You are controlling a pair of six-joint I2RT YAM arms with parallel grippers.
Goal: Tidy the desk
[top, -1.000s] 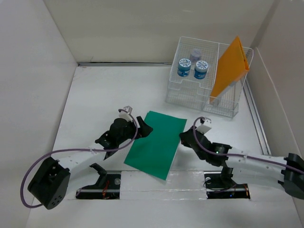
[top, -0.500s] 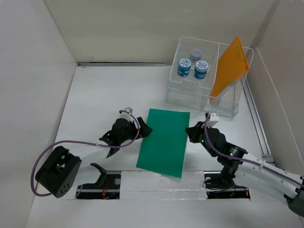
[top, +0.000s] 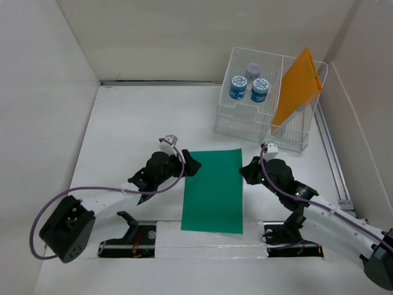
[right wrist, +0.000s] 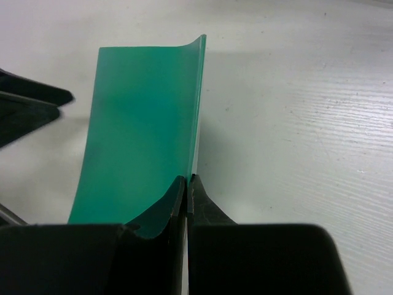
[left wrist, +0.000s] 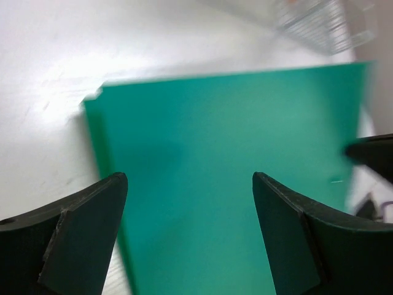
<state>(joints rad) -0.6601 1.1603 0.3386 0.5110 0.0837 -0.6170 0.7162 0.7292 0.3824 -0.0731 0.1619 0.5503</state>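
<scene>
Green sheet (top: 213,190) is held up off the table (top: 135,117) at its right edge, centre-front, between the 2 arms. Its long axis runs near-to-far, from the arm bases twd the wire rack (top: 245,126) at far right. The table spans the whole floor of the view, under both arms & the rack.

Right end effector (top: 247,171) is at the sheet's right long edge, nr the far corner. In the wrist view its fingers (right wrist: 209,215) are pressed together on that edge, which curls up off the table where pinched, so it is clamped on the sheet. Left end effector (top: 188,166) sits opposite, at the left long edge nr the far-left corner. Its fingers (left wrist: 80,221) are apart w/ the sheet's edge below the gap and nothing gripped. Can't tell if they touch the sheet.

Key relation: the rack lies far-right of the sheet, on the right arm's side, so the right arm is nearer & has the hold. Orange folder (top: 298,89) stands tilted in the rack's right compartment, and 3 jars (top: 237,86) are in the left one.

Prob. next: lift the sheet further by its right edge, turn it upright and carry it far-right to slot in beside the orange folder. Risk: thin sheet on a one-edge pinch may flop or slip.
</scene>
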